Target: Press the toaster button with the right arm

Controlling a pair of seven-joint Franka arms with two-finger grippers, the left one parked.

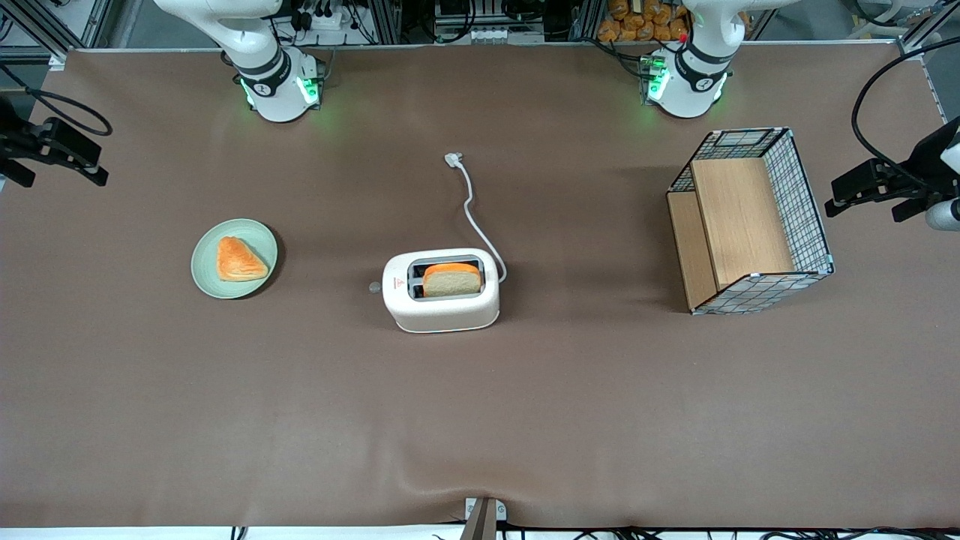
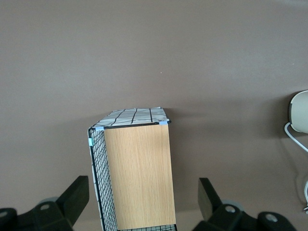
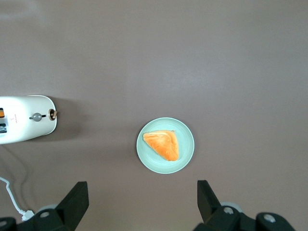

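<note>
Gripper [image 3: 140, 204] open above brown table [image 1: 225, 420]

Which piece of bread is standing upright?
The slice in the toaster stands on edge; the triangular piece lies flat on the green plate. The open claw hovers above the plate.

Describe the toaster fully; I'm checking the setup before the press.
The toaster is white, rounded, glossy like plastic, upright on the brown table. A bread slice stands in one slot. A tiny red logo and the grey toaster button mark its narrow end; a white cord trails away. The claw hangs open above the plate, touching nothing.
</note>
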